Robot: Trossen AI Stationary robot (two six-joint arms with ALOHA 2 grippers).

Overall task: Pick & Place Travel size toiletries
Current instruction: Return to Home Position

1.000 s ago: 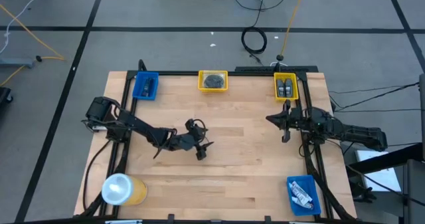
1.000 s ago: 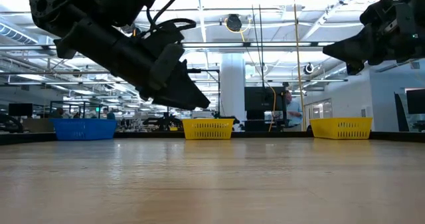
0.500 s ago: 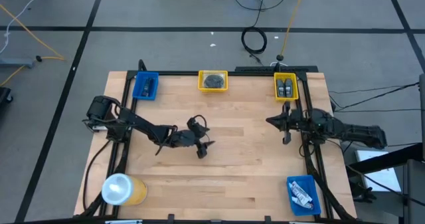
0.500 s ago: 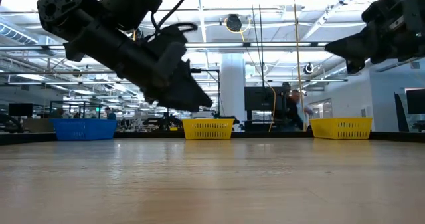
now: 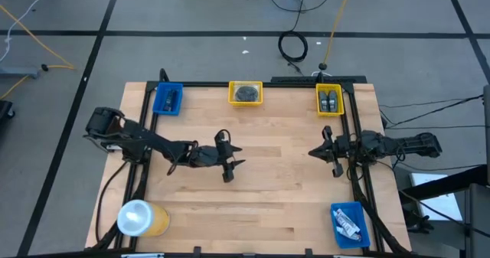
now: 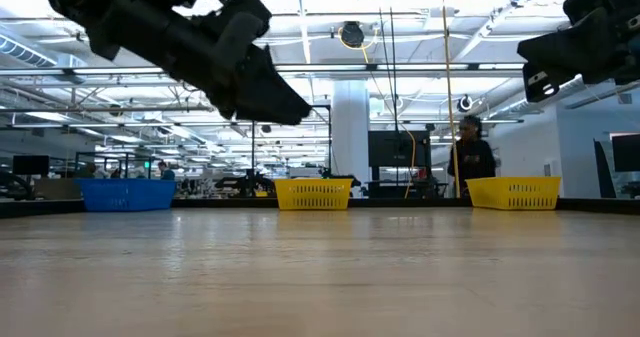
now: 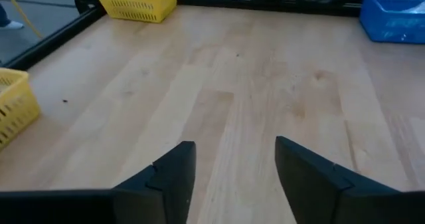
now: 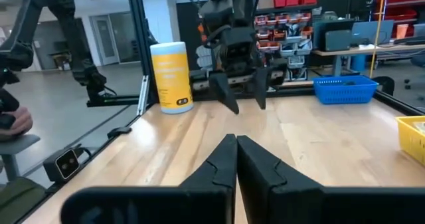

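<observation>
The toiletries lie in bins at the table's edges. Grey discs fill the far middle yellow bin [image 5: 246,93], grey oblong pieces the far right yellow bin [image 5: 329,100], and white tubes the near right blue bin [image 5: 348,223]. A dark item sits in the far left blue bin [image 5: 168,99]. My left gripper [image 5: 232,160] [image 7: 232,177] hangs open above the bare table middle, pointing toward the right edge. My right gripper [image 5: 328,151] [image 8: 236,151] is shut and empty near the right edge, facing the left gripper [image 8: 239,84].
A large yellow tub with a white lid [image 5: 138,218] stands at the near left corner. Black frame rails [image 5: 356,174] run along the left, far and right sides of the table. Bare wood [image 5: 283,197] lies between the two grippers. A person [image 6: 470,157] stands in the room beyond.
My left gripper has risen, and its arm's base has swung toward the left edge. My right gripper has moved a little toward the near edge, staying shut. A person has walked across the room behind the table.
</observation>
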